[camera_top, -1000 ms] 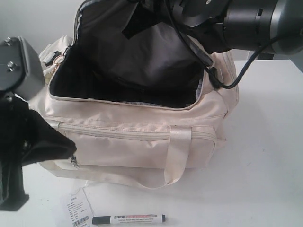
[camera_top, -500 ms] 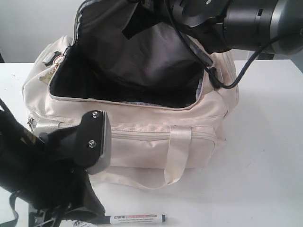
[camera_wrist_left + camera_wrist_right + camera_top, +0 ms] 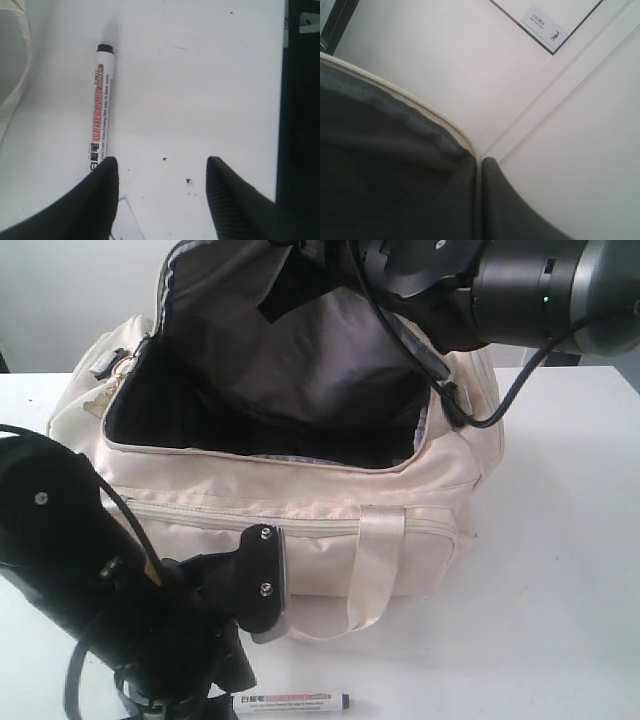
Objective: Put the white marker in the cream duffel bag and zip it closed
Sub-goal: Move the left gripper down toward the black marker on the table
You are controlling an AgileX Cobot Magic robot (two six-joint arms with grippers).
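The cream duffel bag (image 3: pixel 300 520) stands open on the white table, its dark lining showing. My right gripper (image 3: pixel 479 162) is shut on the cream-piped edge of the bag's lid flap (image 3: pixel 300 330) and holds it up at the back. The white marker (image 3: pixel 292 701) lies flat on the table in front of the bag. My left gripper (image 3: pixel 162 162) hovers open just above the table. The marker (image 3: pixel 102 107) runs alongside one finger, outside the gap, and its near end is hidden under that fingertip (image 3: pixel 107 172).
A strap handle (image 3: pixel 375 560) hangs down the bag's front, and its loop (image 3: pixel 15 75) lies close to the marker. A corner of a white paper tag (image 3: pixel 126 220) shows under the left finger. The table's edge (image 3: pixel 280 125) runs past the other finger.
My left arm has swung from the left side down and rightward to the marker's capped end, and now covers the paper tag. The right arm and the raised flap have not moved.
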